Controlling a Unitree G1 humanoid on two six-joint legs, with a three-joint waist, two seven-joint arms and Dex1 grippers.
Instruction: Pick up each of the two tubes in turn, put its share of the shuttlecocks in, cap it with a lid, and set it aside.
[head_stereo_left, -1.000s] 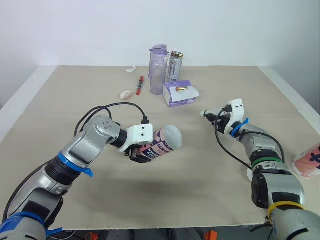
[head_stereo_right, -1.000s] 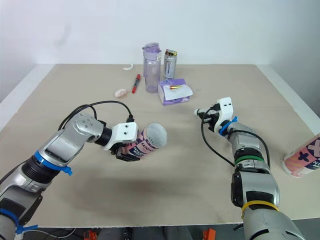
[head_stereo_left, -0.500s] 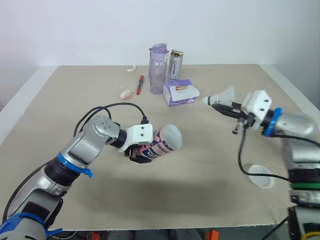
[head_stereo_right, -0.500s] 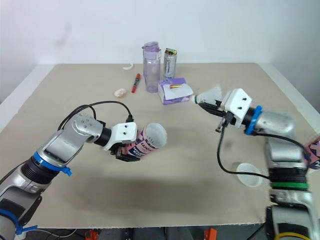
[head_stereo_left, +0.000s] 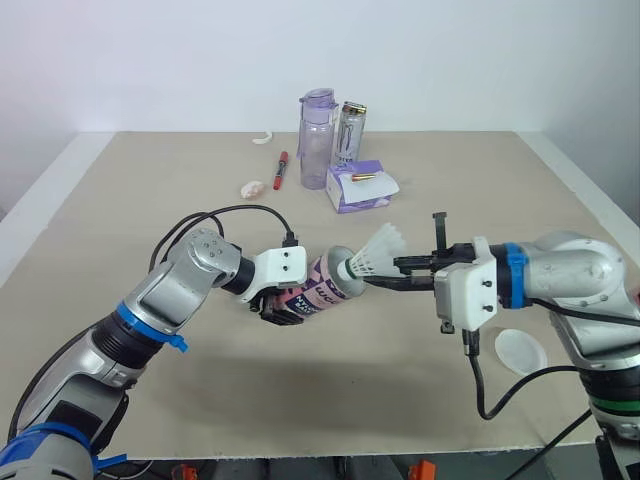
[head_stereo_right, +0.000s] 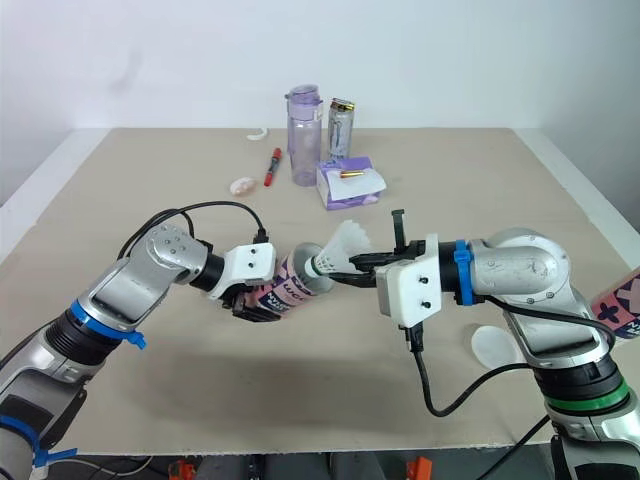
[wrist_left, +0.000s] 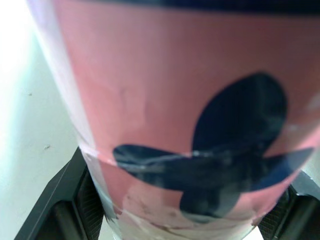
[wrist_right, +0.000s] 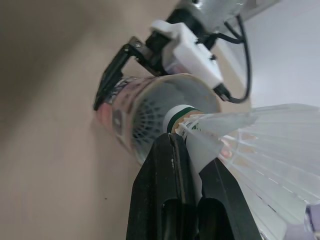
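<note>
My left gripper (head_stereo_left: 275, 300) is shut on a pink tube (head_stereo_left: 318, 291) with dark lettering, held above the table with its open mouth facing right. My right gripper (head_stereo_left: 372, 277) is shut on a white shuttlecock (head_stereo_left: 371, 255), whose cork tip sits right at the tube's mouth. The right wrist view has the shuttlecock (wrist_right: 240, 145) at the tube's rim (wrist_right: 165, 95), with feathers of another one inside. A second pink tube (head_stereo_right: 622, 305) stands at the table's right edge. A white lid (head_stereo_left: 520, 348) lies flat on the table under my right arm.
At the back of the table stand a purple bottle (head_stereo_left: 315, 140), a can (head_stereo_left: 348, 132) and a purple tissue pack (head_stereo_left: 358, 186). A red pen (head_stereo_left: 280, 170), a small pale object (head_stereo_left: 252, 187) and a white curved piece (head_stereo_left: 263, 137) lie to their left.
My right gripper lifted the shuttlecock off the table, swung left and brought its cork end to the tube's mouth. The left arm and its tube stayed put.
</note>
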